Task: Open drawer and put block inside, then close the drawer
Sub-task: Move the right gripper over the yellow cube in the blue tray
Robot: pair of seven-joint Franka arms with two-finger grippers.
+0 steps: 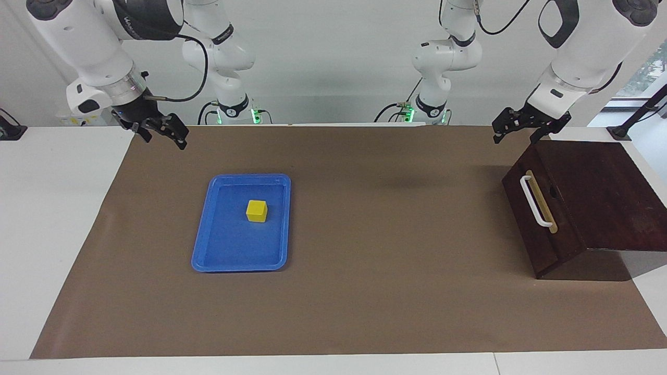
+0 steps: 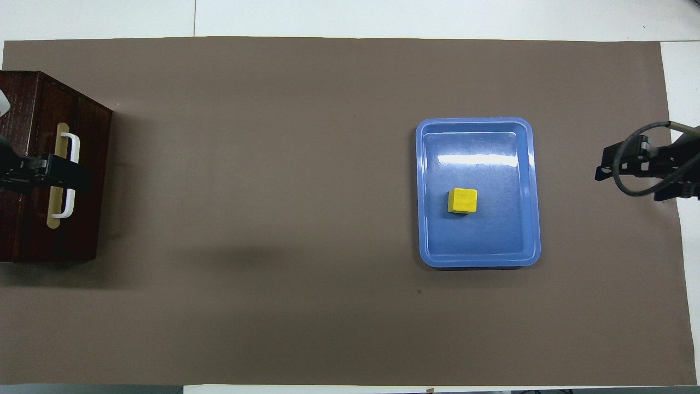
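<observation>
Hanging spread open and empty, the left claw (image 1: 526, 127) is up over the shut drawer (image 1: 539, 208); a skewed descent could miss its handle (image 1: 535, 201). The right claw (image 1: 159, 130), likewise open, moves above bare tabletop (image 1: 396, 291), well apart from the block (image 1: 256, 210) in the tray (image 1: 208, 250)

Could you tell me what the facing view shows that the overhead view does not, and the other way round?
Only the facing view shows both arms' upper links and bases, and that the left gripper hangs in the air above the wooden box, clear of the white handle.

Only the overhead view shows the left gripper lined up over that handle.

Both show the shut drawer, the yellow block in the blue tray, the brown mat, and the right gripper open, clear of the tray.
</observation>
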